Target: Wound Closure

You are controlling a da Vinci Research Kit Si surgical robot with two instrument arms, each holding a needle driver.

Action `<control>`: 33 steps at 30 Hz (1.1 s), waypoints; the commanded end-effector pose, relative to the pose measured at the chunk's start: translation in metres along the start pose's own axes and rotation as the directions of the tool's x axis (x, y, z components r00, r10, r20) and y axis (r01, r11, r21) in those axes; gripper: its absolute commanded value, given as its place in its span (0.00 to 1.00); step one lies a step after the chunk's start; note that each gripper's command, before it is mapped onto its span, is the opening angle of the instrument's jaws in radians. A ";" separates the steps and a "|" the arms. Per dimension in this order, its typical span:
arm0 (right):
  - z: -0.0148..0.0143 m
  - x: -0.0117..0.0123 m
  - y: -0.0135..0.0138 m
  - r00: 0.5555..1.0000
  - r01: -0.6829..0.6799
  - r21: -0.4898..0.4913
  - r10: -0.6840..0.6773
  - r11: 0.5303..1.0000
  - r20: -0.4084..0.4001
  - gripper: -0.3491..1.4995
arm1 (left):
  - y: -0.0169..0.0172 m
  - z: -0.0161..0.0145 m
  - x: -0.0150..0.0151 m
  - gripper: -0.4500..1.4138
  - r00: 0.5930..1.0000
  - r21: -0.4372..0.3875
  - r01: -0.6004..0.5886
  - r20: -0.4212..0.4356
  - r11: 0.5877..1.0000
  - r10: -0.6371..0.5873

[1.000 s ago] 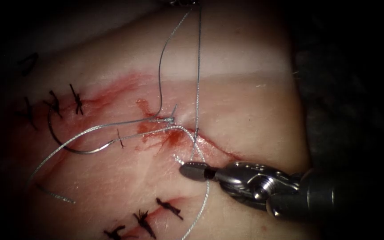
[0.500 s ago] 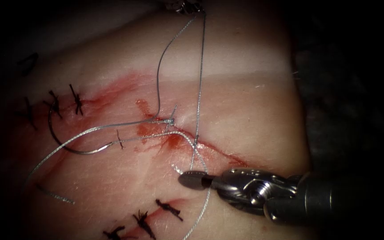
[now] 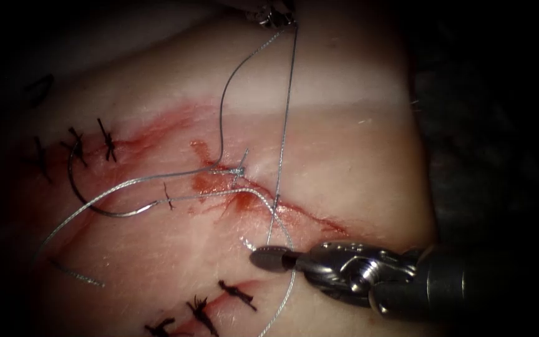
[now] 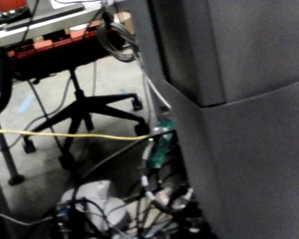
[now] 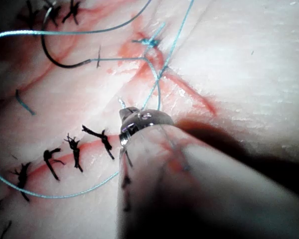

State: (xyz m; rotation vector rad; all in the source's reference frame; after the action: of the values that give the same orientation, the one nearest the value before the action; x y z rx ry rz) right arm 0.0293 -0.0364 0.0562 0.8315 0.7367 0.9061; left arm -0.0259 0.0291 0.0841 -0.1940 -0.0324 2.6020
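On the near right of the tissue (image 3: 344, 156), the right tool (image 3: 268, 258) lies low with its long axis running left to right, tip pointing left. Its jaws are clenched on the thread (image 3: 285, 125) just near of the cut (image 3: 294, 209). From that grip one strand rises steeply to the far edge, where the left tool (image 3: 276, 14) is partly visible; whether its jaws are parted or closed cannot be told. A second strand curves from the far edge down to a knot (image 3: 239, 168) at the cut.

The needle (image 3: 92, 196) lies flat on the tissue, left of the cut and free of both tools, not driven in. Its curve opens toward the far right, with one end near the dark stitches (image 3: 104, 140) on the far left and the other pointing right. Red fluid (image 3: 219, 184) stains the tissue around the knot. Another row of dark stitches sits near of the right tool.
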 end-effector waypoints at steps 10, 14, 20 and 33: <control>0.0008 0.0000 -0.0002 1.000 0.001 0.004 -0.001 1.000 0.003 0.00 | -0.0001 0.0005 0.0005 0.00 1.000 -0.001 0.007 0.000 1.000 -0.007; 0.0007 0.0001 -0.0001 1.000 -0.001 0.006 0.001 1.000 0.005 0.00 | -0.0001 0.0005 0.0005 0.00 1.000 -0.006 0.014 0.000 1.000 -0.014; 0.0005 0.0002 0.0002 1.000 -0.001 0.002 0.001 1.000 -0.002 0.00 | 0.0000 0.0006 0.0004 0.00 1.000 -0.018 0.023 -0.002 1.000 -0.023; -0.0038 0.0057 0.0015 0.981 0.128 0.104 -0.111 0.986 -0.157 0.88 | 0.0077 -0.0049 -0.0036 0.00 0.998 -0.328 0.067 0.010 0.942 -0.068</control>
State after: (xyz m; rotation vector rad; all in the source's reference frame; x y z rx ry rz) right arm 0.0269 -0.0287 0.0537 0.8021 0.9791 0.8517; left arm -0.0255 0.0195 0.0765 -0.3170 -0.5235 2.4961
